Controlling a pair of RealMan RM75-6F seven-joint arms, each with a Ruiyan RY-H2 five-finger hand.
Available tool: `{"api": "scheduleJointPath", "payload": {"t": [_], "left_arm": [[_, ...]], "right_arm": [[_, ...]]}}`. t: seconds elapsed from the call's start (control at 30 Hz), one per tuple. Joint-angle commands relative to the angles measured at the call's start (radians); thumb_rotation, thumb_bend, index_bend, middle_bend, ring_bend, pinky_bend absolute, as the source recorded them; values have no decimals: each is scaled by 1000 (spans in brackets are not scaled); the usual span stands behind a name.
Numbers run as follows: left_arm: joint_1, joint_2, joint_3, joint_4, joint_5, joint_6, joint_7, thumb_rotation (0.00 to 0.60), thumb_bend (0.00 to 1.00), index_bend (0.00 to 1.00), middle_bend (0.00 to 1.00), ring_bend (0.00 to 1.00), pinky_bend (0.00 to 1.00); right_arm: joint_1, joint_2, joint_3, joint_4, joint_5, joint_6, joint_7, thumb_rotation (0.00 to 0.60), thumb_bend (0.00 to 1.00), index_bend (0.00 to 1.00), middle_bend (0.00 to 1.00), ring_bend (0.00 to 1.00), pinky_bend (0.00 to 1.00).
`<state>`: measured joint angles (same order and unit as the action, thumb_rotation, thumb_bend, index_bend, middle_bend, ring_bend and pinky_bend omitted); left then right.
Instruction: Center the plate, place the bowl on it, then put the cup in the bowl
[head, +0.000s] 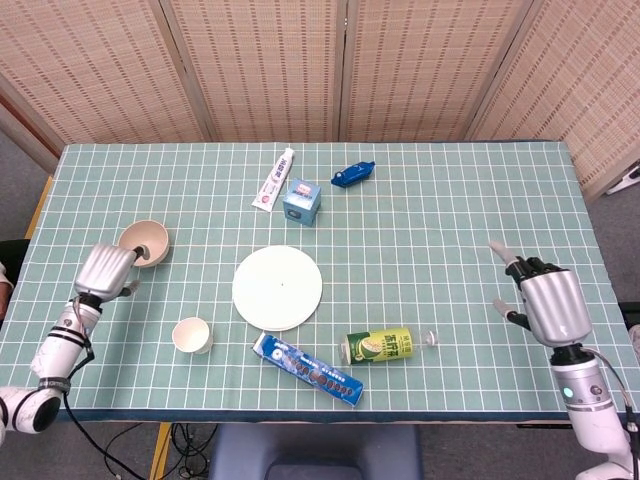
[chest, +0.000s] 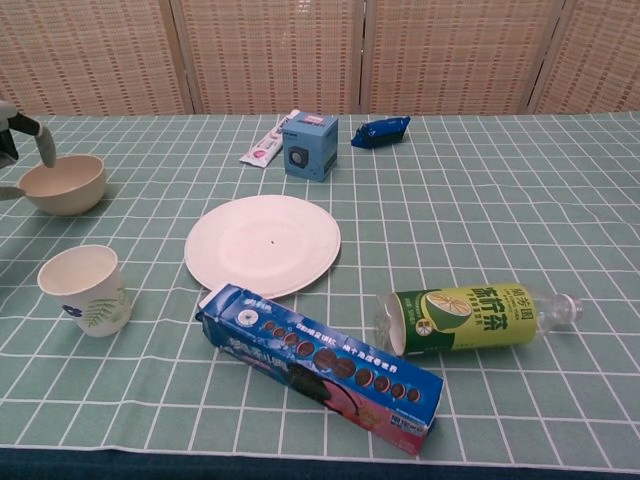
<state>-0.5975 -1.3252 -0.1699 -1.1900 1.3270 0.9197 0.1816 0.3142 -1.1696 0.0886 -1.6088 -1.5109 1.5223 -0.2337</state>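
Plate (head: 277, 288) lies near the table's (head: 450, 200) middle, with the bowl (head: 146, 241) well to its left and the cup (head: 191, 335) nearer, left of it. Left hand (head: 106, 268) reaches the bowl's near-left rim with fingers (chest: 44, 145) over the edge; whether it grips I cannot tell. Right hand (head: 547, 303) hovers far right, fingers spread, holding nothing.
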Motion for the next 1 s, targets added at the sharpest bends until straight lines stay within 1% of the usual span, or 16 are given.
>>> {"api": "scheduleJointPath", "payload": {"t": [0.03, 0.33, 0.5, 0.7, 1.0], "left_arm": [[-30, -59, 9, 76, -13, -31, -1, 600, 271, 385, 914, 874, 975], [-71, -163, 3, 236, -58, -70, 17, 600, 271, 389, 932, 887, 979], [-86, -202, -7, 302, -94, -100, 21, 600, 271, 422, 934, 889, 979], [-98, -235, -13, 359, -123, -123, 28, 600, 270, 505, 944, 894, 985], [-106, -272, -10, 418, -140, -141, 24, 600, 271, 544, 945, 895, 985]], "right_arm": [[-5, 2, 1, -2, -1, -1, -2, 600, 13, 187, 481, 472, 698], [-31, 11, 5, -7, -1, 0, -4, 600, 13, 187, 484, 472, 698], [-42, 18, 11, -8, 0, 2, 2, 600, 13, 187, 485, 472, 697], [-52, 22, 18, -10, 2, 1, 8, 600, 13, 186, 490, 472, 697], [-59, 22, 26, -9, 8, -12, 15, 600, 13, 187, 492, 472, 698]]}}
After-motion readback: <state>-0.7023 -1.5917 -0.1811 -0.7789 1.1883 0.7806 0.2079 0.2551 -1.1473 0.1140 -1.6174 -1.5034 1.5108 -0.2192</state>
